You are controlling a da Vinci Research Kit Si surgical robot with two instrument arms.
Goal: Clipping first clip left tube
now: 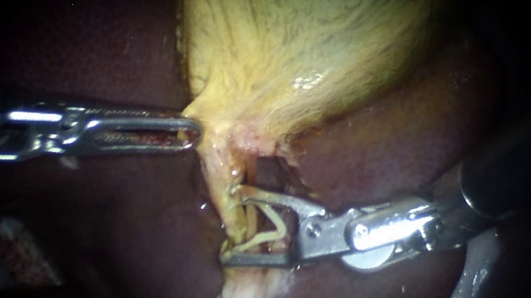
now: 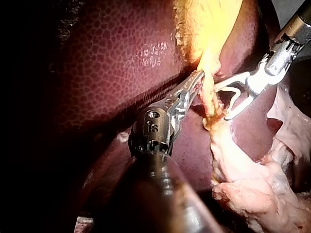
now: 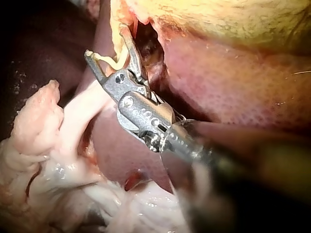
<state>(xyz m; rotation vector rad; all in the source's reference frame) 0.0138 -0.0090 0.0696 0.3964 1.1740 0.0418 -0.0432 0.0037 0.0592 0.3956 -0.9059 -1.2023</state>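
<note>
Straddling the pale yellowish left tube (image 1: pixel 225 182) at six o'clock below the yellow veined gallbladder (image 1: pixel 301 31), the hand of my right instrument (image 1: pixel 232 225) gaped open; my left instrument (image 1: pixel 195 135), at nine o'clock, gripped its neck.

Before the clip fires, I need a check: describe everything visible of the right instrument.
The right instrument is silver metal, its dark shaft entering from the upper right over the liver. A hinged wrist ends in two jaws, spread open in a V with a pale yellowish open clip between them. They straddle the tube below the gallbladder, not closed on it.
</note>
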